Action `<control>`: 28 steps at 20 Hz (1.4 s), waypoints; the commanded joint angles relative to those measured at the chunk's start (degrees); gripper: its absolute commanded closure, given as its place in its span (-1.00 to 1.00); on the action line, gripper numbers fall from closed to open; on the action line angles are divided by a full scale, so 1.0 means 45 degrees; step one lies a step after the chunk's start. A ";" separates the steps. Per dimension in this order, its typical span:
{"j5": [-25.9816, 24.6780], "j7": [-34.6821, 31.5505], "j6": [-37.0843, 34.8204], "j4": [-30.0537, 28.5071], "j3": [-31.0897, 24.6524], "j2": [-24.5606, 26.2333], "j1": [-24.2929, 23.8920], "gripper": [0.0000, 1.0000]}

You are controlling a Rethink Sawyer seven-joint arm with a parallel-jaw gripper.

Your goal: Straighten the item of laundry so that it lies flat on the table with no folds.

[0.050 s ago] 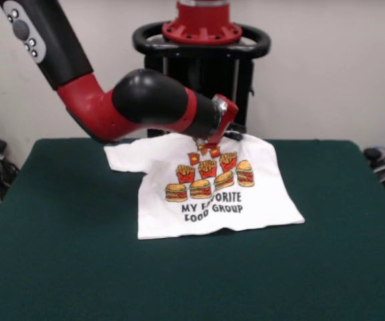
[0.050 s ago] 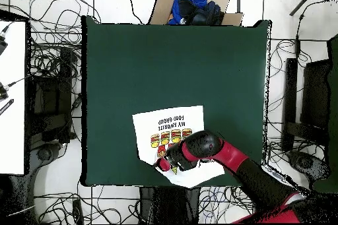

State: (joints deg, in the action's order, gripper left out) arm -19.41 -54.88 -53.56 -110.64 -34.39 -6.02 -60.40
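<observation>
Down at the T-shirt's (image 1: 209, 187) collar, the gripper (image 1: 209, 143) (jaws hidden, state impossible to tell) over the table (image 1: 65, 234).

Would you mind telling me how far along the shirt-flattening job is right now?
Mostly done: the T-shirt lies print-up and largely flat on the table. In hand: the gripper is down at its collar end, fingers hidden. Left: one sleeve looks tucked or bunched, and the arm hides the collar area.
</observation>
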 commanded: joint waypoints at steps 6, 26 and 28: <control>0.0560 0.1390 -0.1672 0.1284 -0.0878 0.1706 -0.0422 1.00; 0.1067 0.1842 -0.2355 0.1923 -0.1762 0.3666 -0.1337 1.00; 0.0993 0.1841 -0.2358 0.1991 -0.1811 0.3744 -0.1352 1.00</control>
State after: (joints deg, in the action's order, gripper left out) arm -16.87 -54.88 -60.68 -110.28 -38.96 7.02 -67.10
